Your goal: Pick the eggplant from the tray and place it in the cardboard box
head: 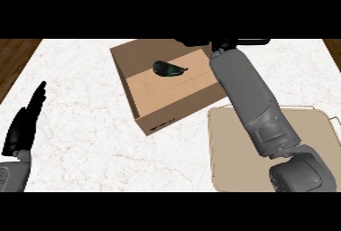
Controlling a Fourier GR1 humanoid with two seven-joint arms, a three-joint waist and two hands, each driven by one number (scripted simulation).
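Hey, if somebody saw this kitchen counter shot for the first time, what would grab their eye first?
Probably the long grey right forearm running up the right side, its right hand mostly cut off at the top edge beyond the cardboard box. Next, the dark eggplant lying inside that box near the centre top, with the beige tray at lower right. The left hand rests open at the left edge.

White marble-look counter (93,149) with faint grey-brown veining fills most of view. Dark wooden floor (15,54) shows beyond counter's left edge, as narrow wedge widest at top left. Thin strip of same wood (332,49) visible at top right corner, past counter's right edge. Counter edges run slanted, converging toward top of view. No clear shadows fall on marble at centre or lower left.
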